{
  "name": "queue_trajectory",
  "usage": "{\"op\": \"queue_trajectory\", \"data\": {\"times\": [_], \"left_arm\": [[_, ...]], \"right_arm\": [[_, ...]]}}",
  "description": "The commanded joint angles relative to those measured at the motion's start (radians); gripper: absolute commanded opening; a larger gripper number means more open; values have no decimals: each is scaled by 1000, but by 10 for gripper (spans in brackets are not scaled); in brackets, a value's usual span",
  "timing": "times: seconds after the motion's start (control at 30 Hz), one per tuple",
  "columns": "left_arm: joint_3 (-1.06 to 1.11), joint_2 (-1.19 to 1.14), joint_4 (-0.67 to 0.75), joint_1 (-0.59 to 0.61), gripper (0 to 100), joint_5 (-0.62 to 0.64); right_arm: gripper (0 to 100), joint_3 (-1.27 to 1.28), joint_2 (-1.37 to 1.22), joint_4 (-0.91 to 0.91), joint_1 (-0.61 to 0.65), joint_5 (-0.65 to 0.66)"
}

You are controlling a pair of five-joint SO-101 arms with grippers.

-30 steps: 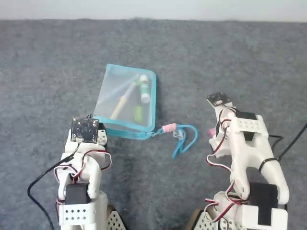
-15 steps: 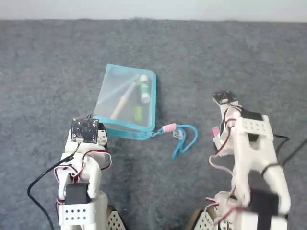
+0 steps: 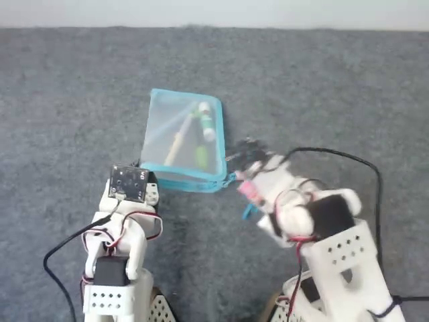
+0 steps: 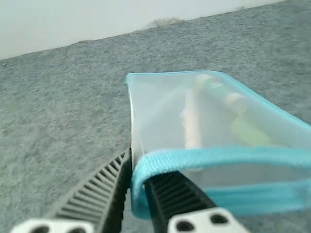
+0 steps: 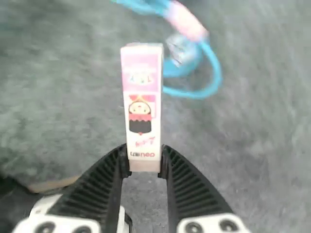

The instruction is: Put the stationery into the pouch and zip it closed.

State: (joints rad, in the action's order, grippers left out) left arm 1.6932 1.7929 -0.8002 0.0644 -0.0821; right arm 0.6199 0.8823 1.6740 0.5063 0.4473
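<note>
Beside the pouch point(image 3: 167, 134), the right arm point(image 3: 315, 221) leans over — right tool point(image 5: 142, 162) gripping eraser point(image 5: 142, 97).

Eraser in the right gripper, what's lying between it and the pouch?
The pink zipper tag and its blue loop lie just beyond the eraser, toward the pouch; the right wrist view shows them.

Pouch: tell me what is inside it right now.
Through the clear side of the pouch: a beige pencil, a green-and-white pen and a light green piece. Whatever lies under the blue zip band is covered.
</note>
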Motion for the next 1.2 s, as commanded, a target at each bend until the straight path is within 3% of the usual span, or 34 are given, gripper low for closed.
{"op": "queue_trajectory", "data": {"times": [0.0,0.27,1.07,1.17], "left_arm": [[-7,6,-2,-84,12,8],[-7,8,3,-212,12,8],[-7,8,-2,-215,12,3],[-7,6,-3,-215,12,3]], "right_arm": [[8,-123,-87,31,139,-15],[8,-290,-400,28,163,-18],[10,-961,-1093,56,91,-322],[71,-1053,-1148,113,105,-327]]}}
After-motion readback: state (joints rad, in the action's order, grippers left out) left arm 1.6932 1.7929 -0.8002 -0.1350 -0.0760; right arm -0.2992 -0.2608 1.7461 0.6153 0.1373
